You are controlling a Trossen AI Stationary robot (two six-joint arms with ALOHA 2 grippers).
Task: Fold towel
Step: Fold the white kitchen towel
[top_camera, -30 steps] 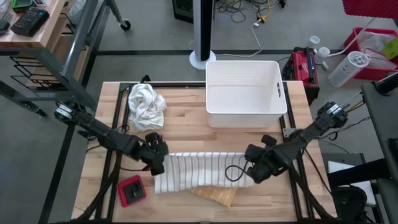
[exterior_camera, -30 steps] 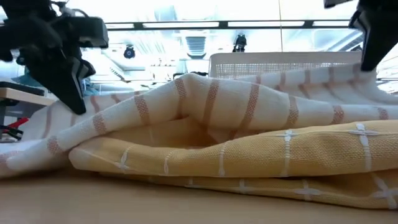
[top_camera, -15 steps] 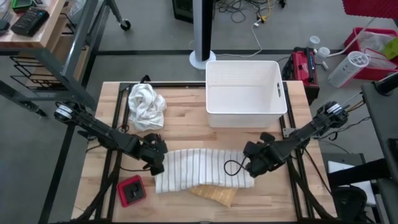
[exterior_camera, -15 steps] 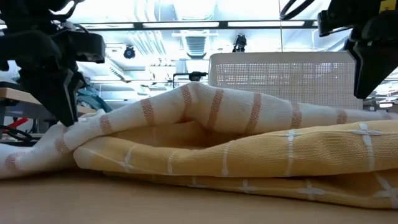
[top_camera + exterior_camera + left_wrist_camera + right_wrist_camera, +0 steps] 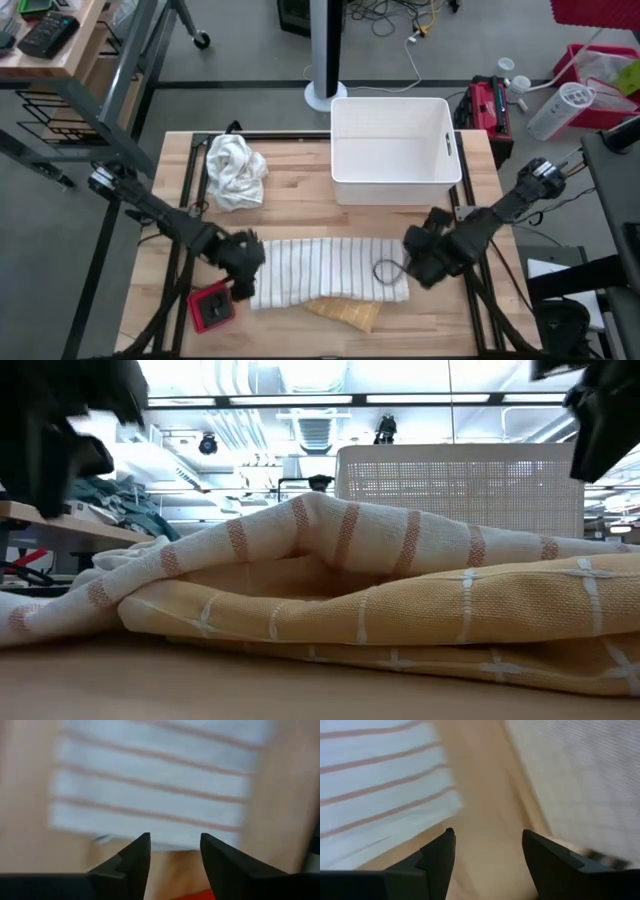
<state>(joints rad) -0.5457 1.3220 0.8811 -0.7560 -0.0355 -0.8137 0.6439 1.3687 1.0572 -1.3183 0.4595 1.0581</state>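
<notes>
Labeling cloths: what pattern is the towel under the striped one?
Yellow towel with thin white grid lines, clearest in the low view.

White bin (image 5: 395, 150) and crumpled cloth (image 5: 235, 170) flank bare tabletop (image 5: 300, 195).

The tabletop (image 5: 300, 215) is seen as pale, matt wood with visible grain. On it, the striped towel (image 5: 325, 270) is shown as soft woven cloth, and a coarser yellow cloth (image 5: 450, 615) is seen just beneath it. Beyond the striped towel, the white bin (image 5: 393, 150) appears as textured plastic and the crumpled white cloth (image 5: 234, 170) as soft fabric.
</notes>
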